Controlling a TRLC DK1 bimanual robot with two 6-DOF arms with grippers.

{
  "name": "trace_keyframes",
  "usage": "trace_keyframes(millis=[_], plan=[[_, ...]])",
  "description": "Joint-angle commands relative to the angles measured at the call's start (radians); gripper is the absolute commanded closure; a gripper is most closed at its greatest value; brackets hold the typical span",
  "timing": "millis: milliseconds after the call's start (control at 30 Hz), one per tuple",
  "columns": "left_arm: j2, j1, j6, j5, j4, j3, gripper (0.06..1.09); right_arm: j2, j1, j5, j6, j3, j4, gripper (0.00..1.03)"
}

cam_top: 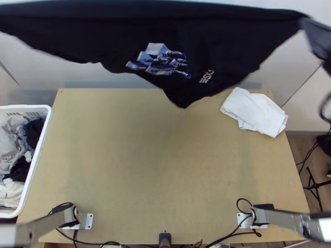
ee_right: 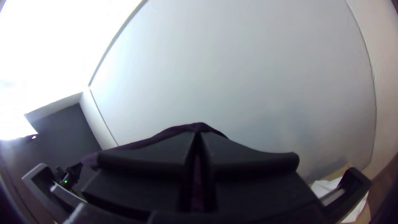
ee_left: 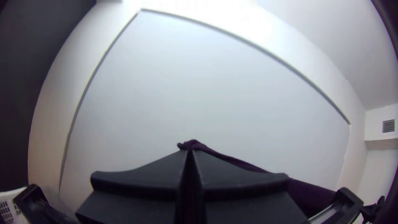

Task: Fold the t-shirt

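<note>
1. Top view: the black t-shirt [cam_top: 120,33] is held up, stretched wide across the far side of the table [cam_top: 145,165], its upper edge drawn into a long, nearly straight line.
2. Its lower edge hangs in uneven curves and narrows to a point near the middle, overlapping the table's far edge in this view; whether that point touches the tabletop, I cannot tell.
3. A blue-and-white print [cam_top: 155,62] shows on the front, with small pale lettering [cam_top: 207,76] beside it.
4. At the upper right, blurred, the right gripper [cam_top: 305,21] holds one end of the shirt's upper edge. In the right wrist view its fingers are closed on the dark cloth, a fold of which rises past the tips.
5. Left wrist view: the left gripper [ee_left: 190,151] is likewise closed on the shirt, a small knot of fabric poking out beyond its tips and a taut edge running off to one side.
6. A white cloth [cam_top: 254,111] lies folded, slightly rumpled, at the table's far right corner.
7. By the table's left side is a white basket [cam_top: 46,128] with grey, blue, black and white clothes [cam_top: 12,144] in it.
</note>
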Motion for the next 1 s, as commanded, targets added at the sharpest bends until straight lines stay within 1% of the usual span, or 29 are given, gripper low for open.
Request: trace_keyframes(millis=[0, 67, 200, 367, 433, 533, 567, 600, 633, 733, 767, 867, 967], plan=[[-0.253, 0.022, -0.009, -0.107, 0.12, -0.038, 1.05, -0.253, -0.013, 0.003, 0.02, -0.053, -0.024, 1.0], [-0.308, 0.034, 0.002, -0.11, 0.094, -0.041, 1.05, -0.311, -0.012, 0.001, 0.019, -0.053, -0.049, 1.0], [-0.412, 0.04, 0.043, -0.107, 0.08, -0.117, 1.05, -0.397, 0.005, 0.001, 0.016, -0.053, -0.092, 1.0], [-0.466, 0.025, 0.051, -0.106, 0.051, -0.178, 1.05, -0.431, 0.01, 0.003, 0.017, -0.095, -0.113, 1.0], [-0.489, 0.02, 0.049, -0.104, 0.036, -0.247, 1.05, -0.431, 0.01, 0.007, 0.016, -0.147, -0.113, 1.0], [-0.572, -0.004, 0.042, -0.101, 0.027, -0.491, 1.05, -0.454, 0.01, 0.007, 0.008, -0.343, -0.095, 1.0], [-0.615, -0.018, 0.043, -0.099, 0.031, -0.603, 1.05, -0.472, 0.01, 0.006, 0.008, -0.437, -0.072, 1.0], [-0.672, -0.027, 0.049, -0.099, 0.067, -0.732, 1.05, -0.495, 0.011, 0.004, 0.011, -0.537, -0.049, 1.0], [-0.724, -0.03, 0.049, -0.095, 0.108, -0.859, 1.05, -0.518, 0.013, 0.003, 0.009, -0.644, -0.009, 1.0], [-0.82, -0.036, 0.049, -0.078, 0.139, -1.157, 1.05, -0.575, 0.045, -0.003, 0.016, -0.962, 0.117, 1.0], [-0.83, -0.039, 0.049, -0.08, 0.142, -1.233, 1.05, -0.578, 0.047, -0.003, 0.013, -1.047, 0.141, 1.0], [-0.813, -0.046, 0.063, -0.078, 0.214, -1.437, 1.05, -0.575, 0.048, -0.014, 0.008, -1.279, 0.249, 1.0], [-0.739, -0.059, 0.1, -0.076, 0.341, -1.589, 1.05, -0.523, 0.042, -0.014, 0.0, -1.452, 0.378, 1.0]])
